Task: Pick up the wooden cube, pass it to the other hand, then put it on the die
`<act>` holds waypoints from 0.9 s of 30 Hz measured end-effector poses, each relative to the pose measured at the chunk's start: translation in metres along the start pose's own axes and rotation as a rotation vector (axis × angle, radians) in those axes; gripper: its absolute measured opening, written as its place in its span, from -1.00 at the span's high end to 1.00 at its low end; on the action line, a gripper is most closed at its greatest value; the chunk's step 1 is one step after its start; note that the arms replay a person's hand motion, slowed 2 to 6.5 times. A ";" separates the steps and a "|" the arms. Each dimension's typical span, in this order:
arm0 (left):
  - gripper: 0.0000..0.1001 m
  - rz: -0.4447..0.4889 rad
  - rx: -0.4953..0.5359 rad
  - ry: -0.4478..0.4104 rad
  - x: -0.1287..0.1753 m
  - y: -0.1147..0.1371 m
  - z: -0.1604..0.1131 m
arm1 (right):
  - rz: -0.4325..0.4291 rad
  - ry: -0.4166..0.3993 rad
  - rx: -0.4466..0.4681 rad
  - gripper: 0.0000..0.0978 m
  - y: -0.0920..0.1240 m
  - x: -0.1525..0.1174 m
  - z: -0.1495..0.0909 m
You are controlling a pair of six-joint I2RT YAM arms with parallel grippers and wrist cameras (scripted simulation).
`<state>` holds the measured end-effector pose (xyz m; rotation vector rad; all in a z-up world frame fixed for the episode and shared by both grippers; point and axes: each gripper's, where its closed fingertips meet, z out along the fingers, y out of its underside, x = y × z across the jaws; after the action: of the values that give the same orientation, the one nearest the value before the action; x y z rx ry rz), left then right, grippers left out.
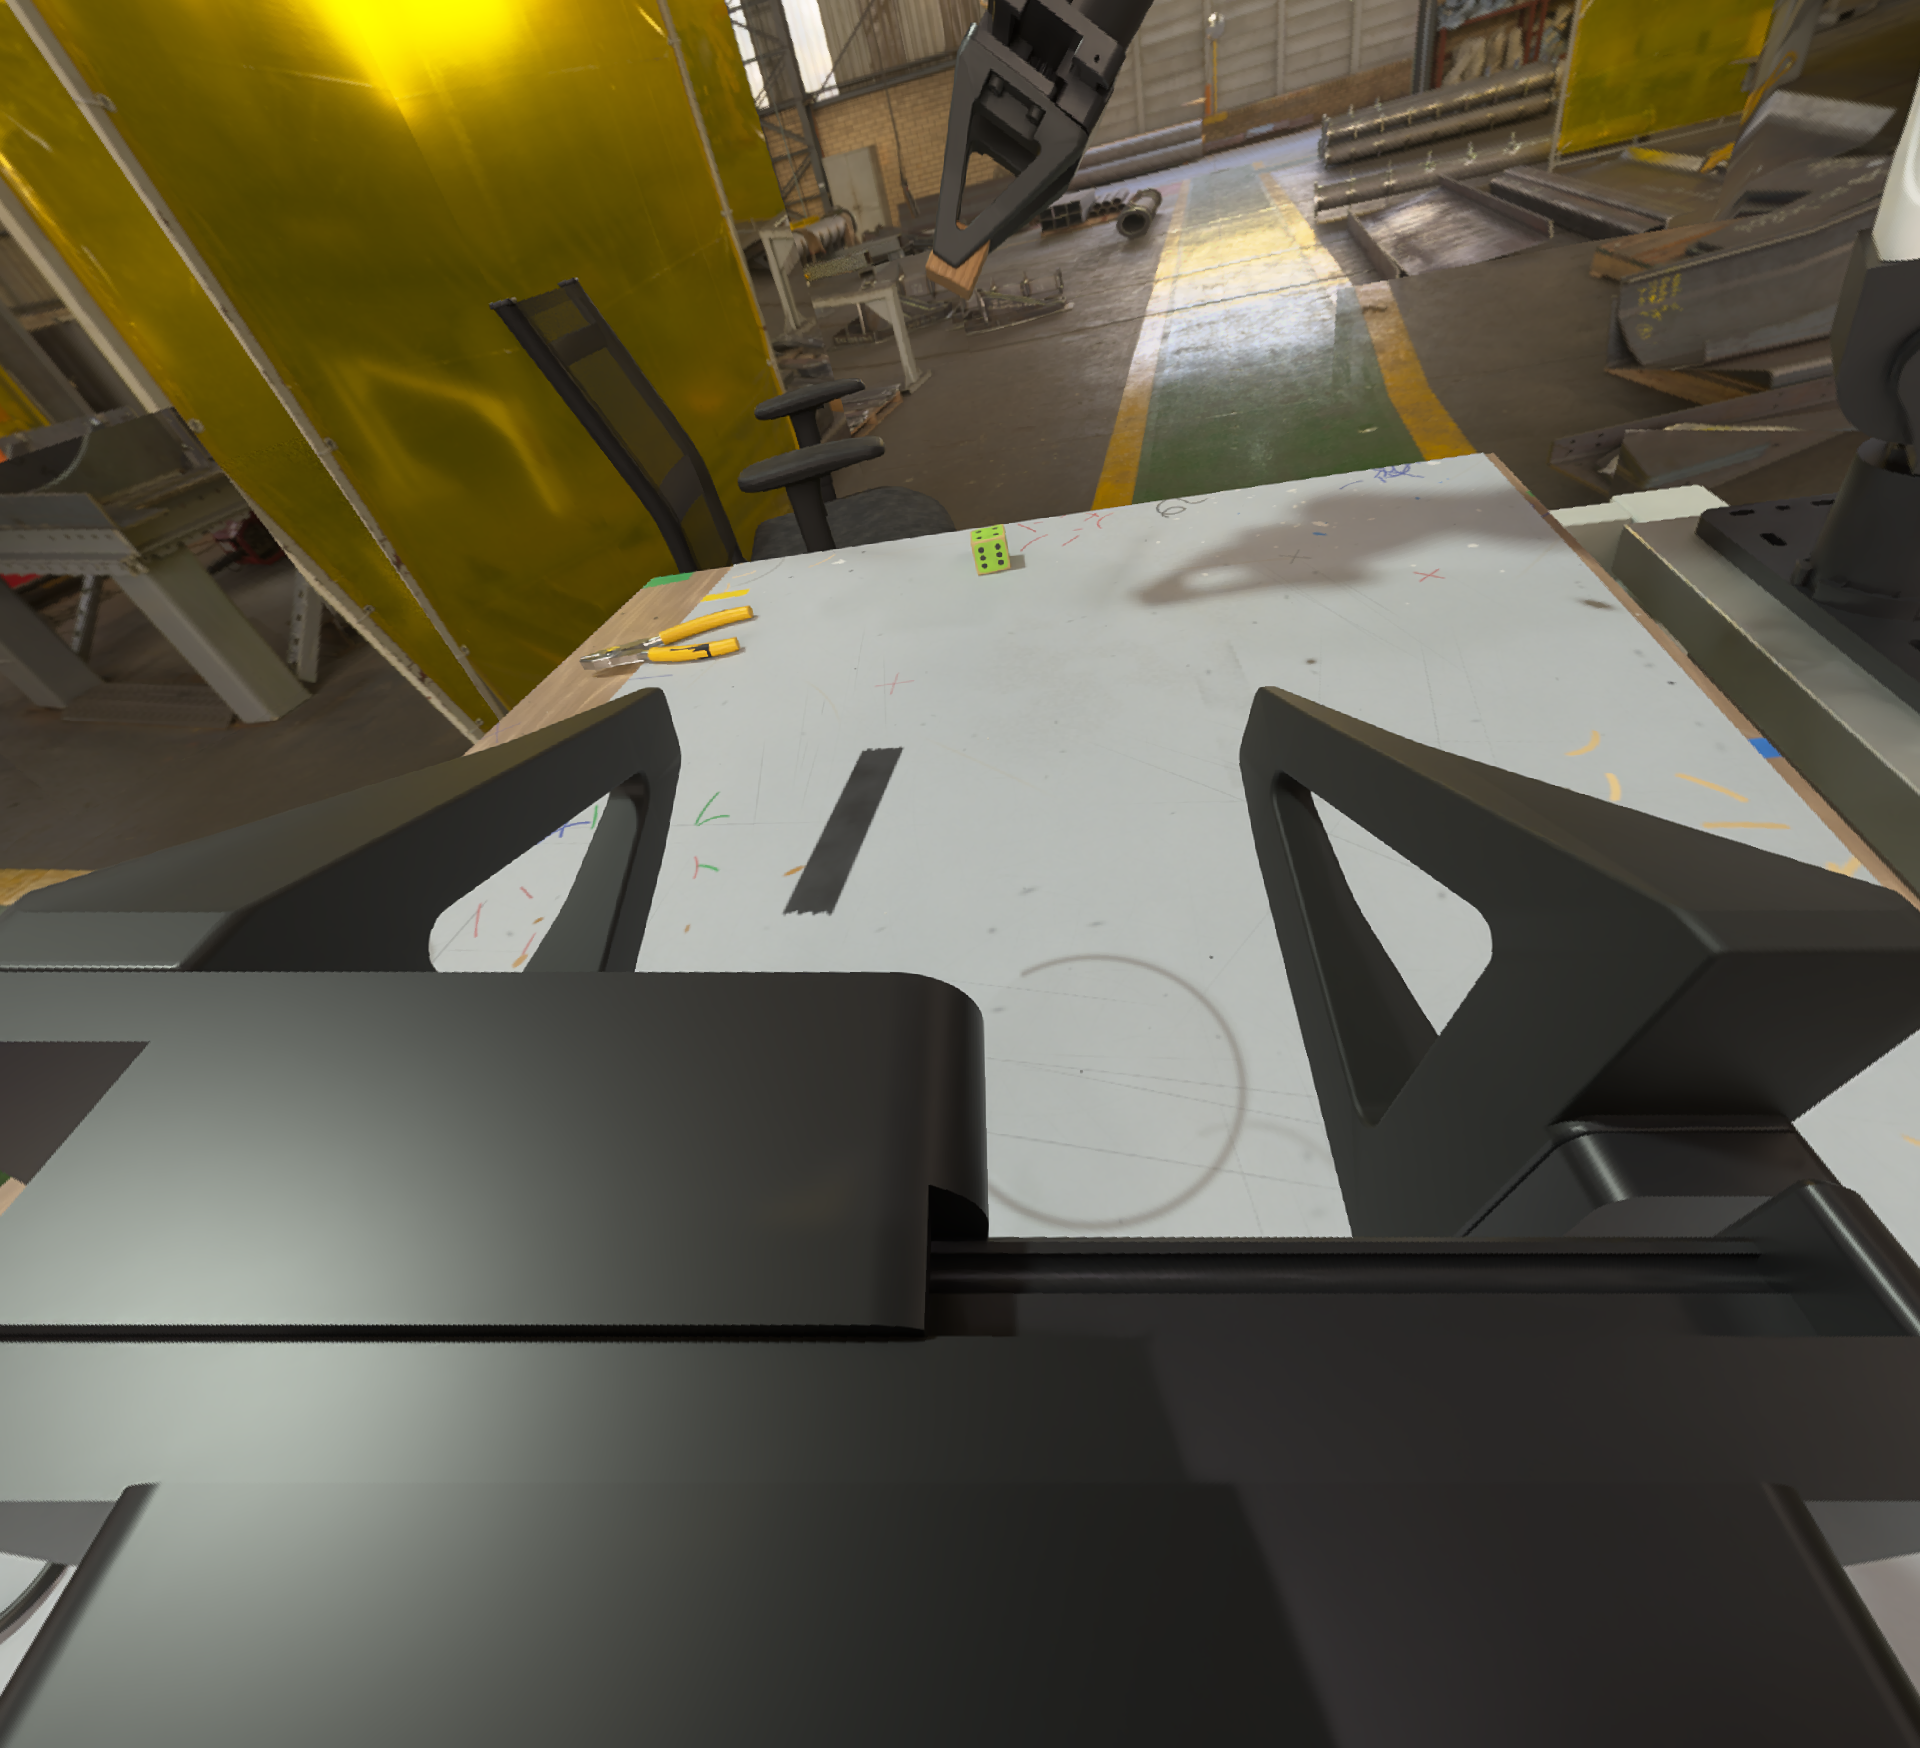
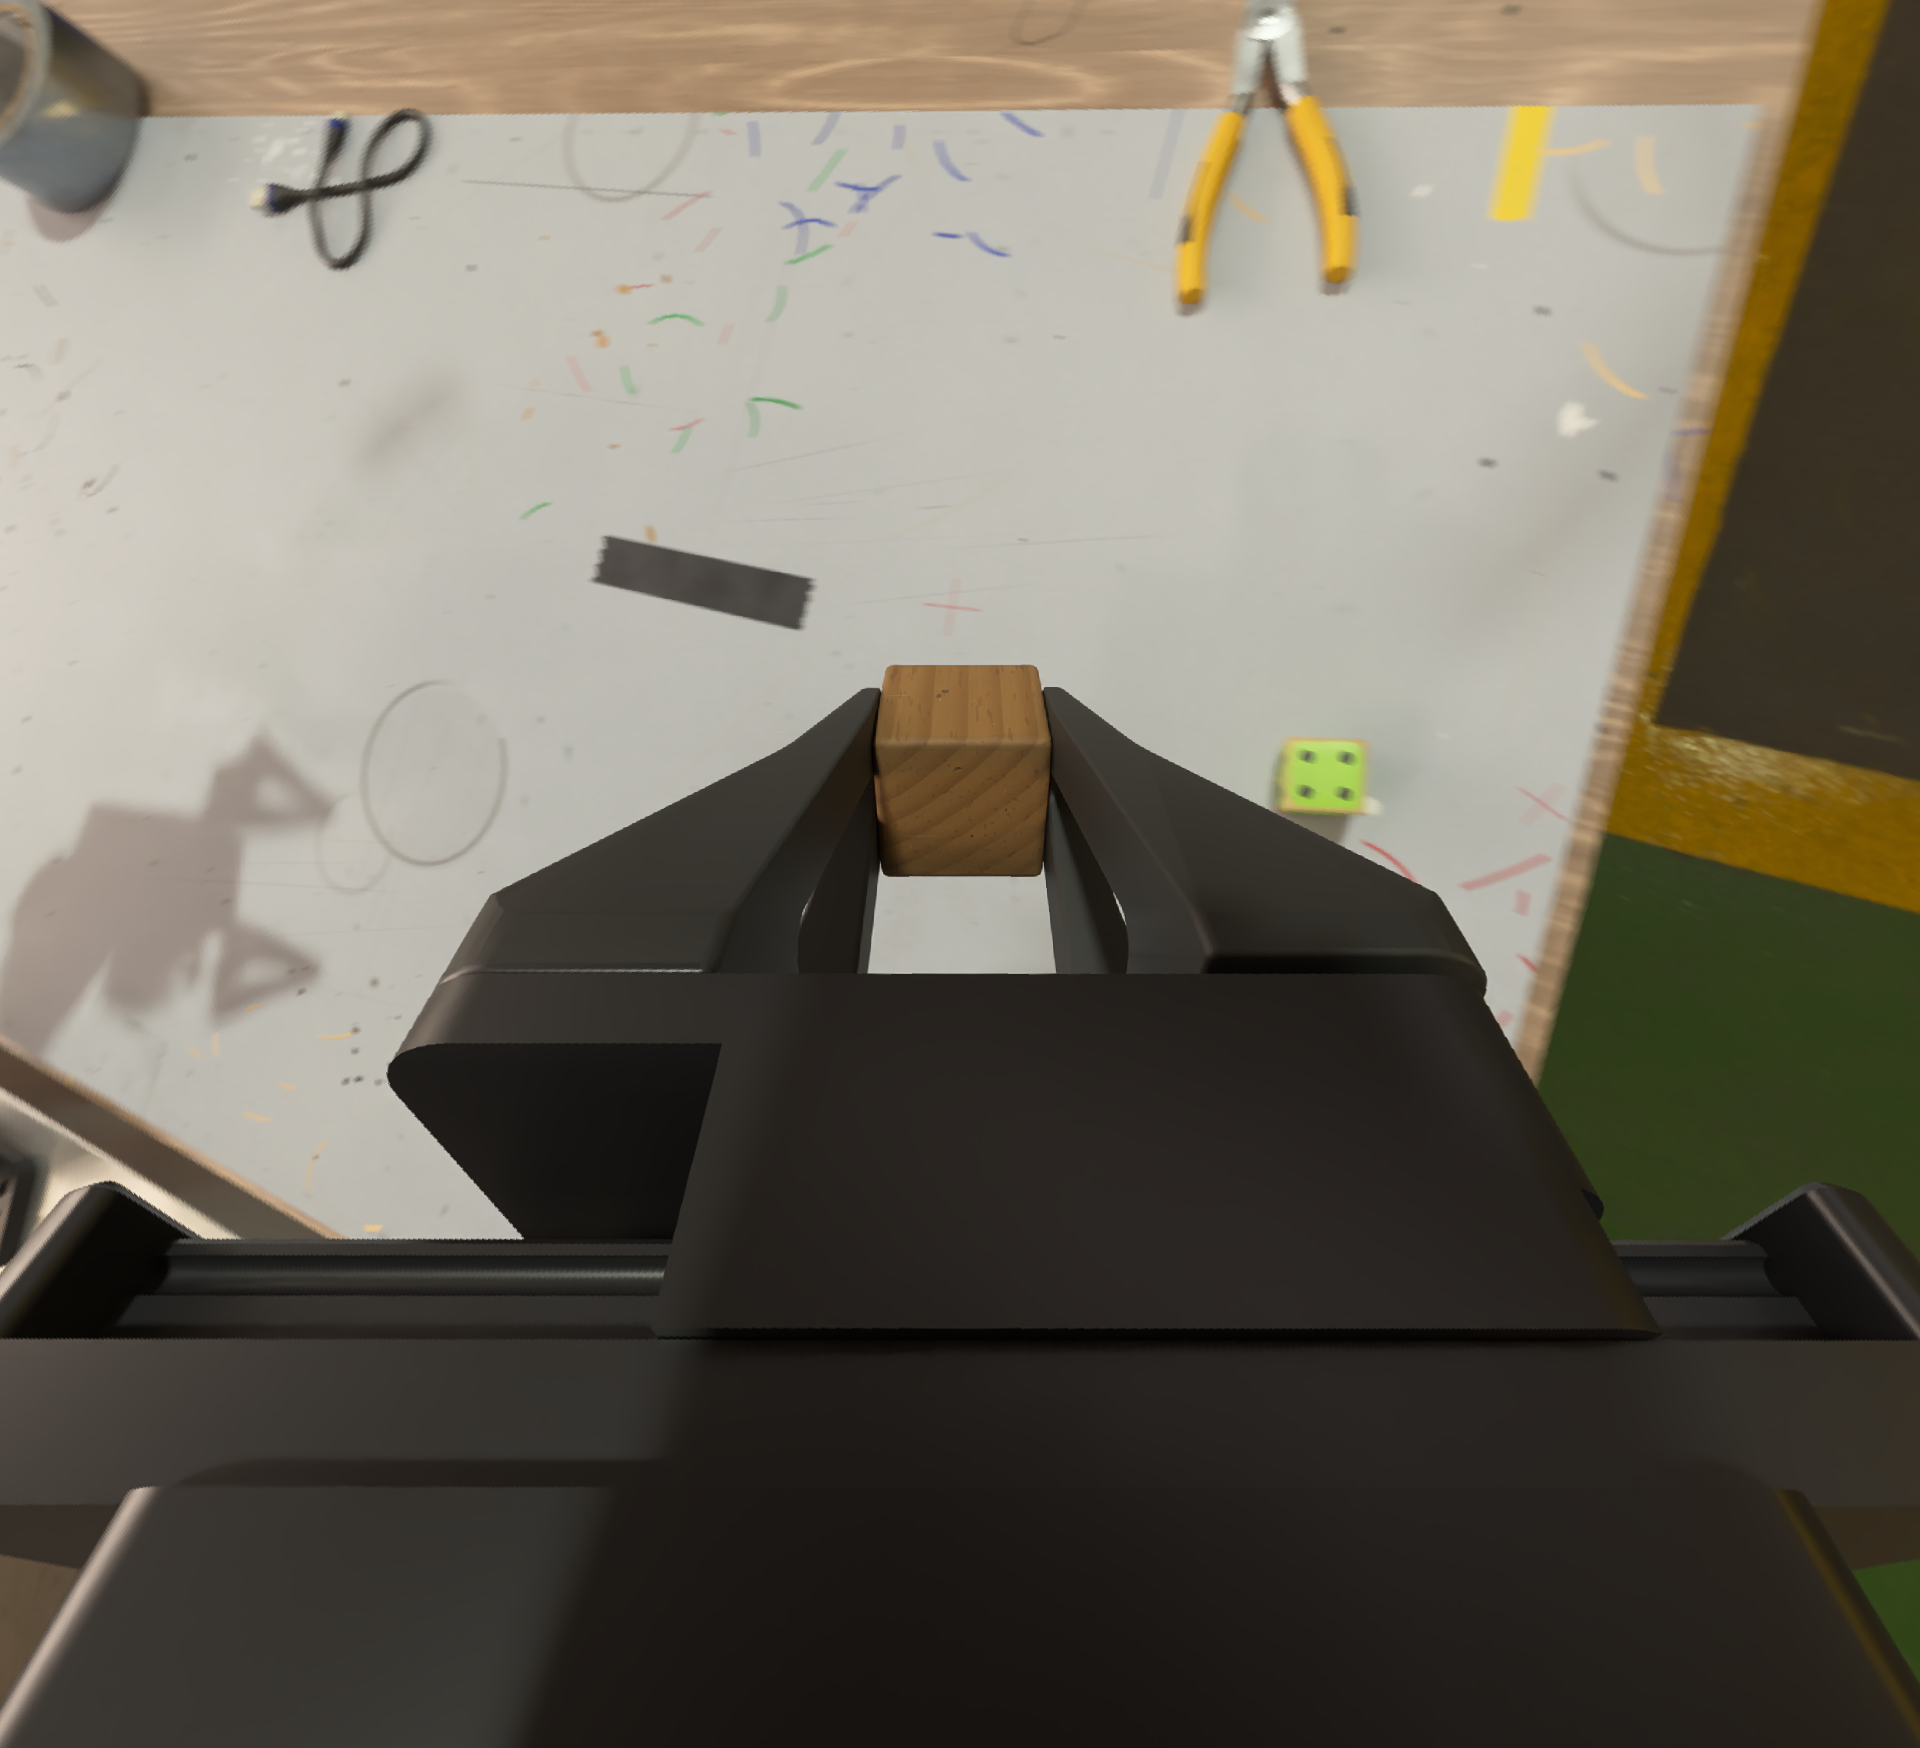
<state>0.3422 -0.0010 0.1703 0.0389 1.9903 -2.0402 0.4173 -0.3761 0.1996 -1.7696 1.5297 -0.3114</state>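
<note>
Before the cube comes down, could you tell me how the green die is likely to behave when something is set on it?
The green die looks rigid with flat faces, so it probably won't roll. Being small, it likely offers little landing area: the wooden cube in the right end effector looks wider, so it may tip off. It probably slides on the smooth table if nudged.

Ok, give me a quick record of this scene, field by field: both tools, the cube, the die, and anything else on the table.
right tool: shut on the wooden cube, held above the table
left tool: open, empty
die: green, on the table, nothing on it
pliers: yellow handles, near the wooden edge
black cable: coiled, on the table
</note>
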 end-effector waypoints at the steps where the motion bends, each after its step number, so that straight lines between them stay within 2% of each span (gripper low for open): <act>1: -0.85 -0.002 -0.001 0.003 0.000 0.001 0.000 | 0.005 0.024 0.000 0.49 0.000 0.010 -0.004; 6: -0.84 -0.019 -0.009 0.018 0.002 0.004 0.002 | 0.048 0.105 -0.018 0.49 0.006 0.049 -0.019; 13: -0.83 -0.036 -0.032 0.032 0.004 0.011 0.005 | 0.089 0.177 -0.057 0.49 0.021 0.087 -0.029; 27: -0.69 -0.043 -0.043 0.040 0.007 0.018 0.008 | 0.078 0.220 -0.144 0.49 0.048 0.116 -0.028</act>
<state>0.3410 -0.0103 0.1521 0.0280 2.0753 -2.0378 0.3934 -0.4931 0.1527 -1.8293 1.8120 -0.3758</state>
